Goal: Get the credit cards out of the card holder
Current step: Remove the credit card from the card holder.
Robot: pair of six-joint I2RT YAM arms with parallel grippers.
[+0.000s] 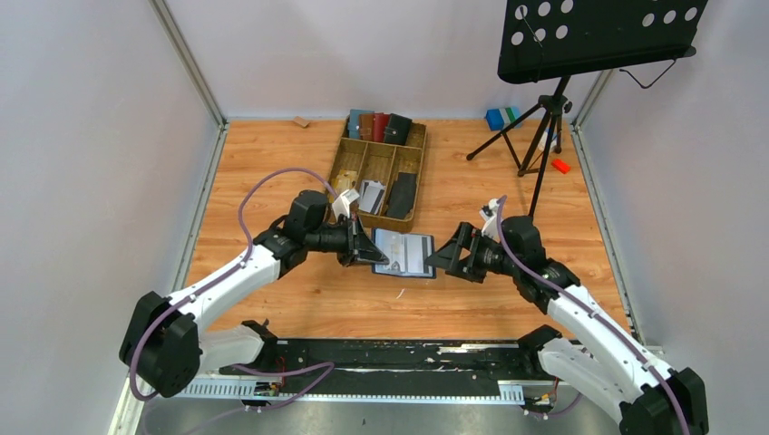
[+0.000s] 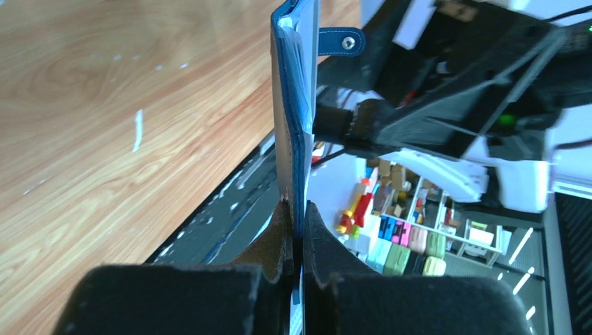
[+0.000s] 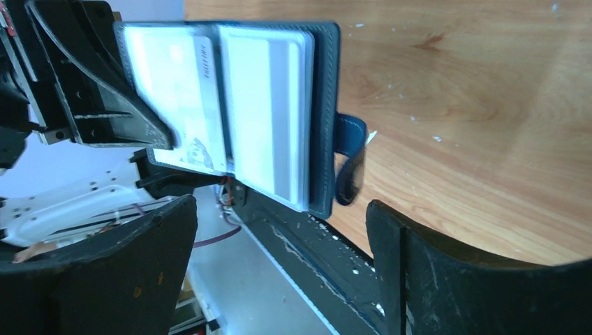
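Navy-blue card holder (image 1: 405, 254) is held open over the wood table (image 1: 272, 163), between both arms, white credit cards (image 3: 202, 98) in its pockets. Left hand (image 2: 299, 234) is clenched on the holder's left edge, its finger covering part of one card. Right hand (image 1: 441, 256) is released, fingers spread, just beside the holder's tab side. Behind sits a tan tray (image 1: 343, 165); a music stand (image 1: 547, 136) stands far right.

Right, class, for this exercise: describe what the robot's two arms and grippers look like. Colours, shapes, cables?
Both the left arm and right arm have white link shells with chunky black joints. A mauve cable runs along each. The left gripper and right gripper are black, triangular, with broad matte fingers.
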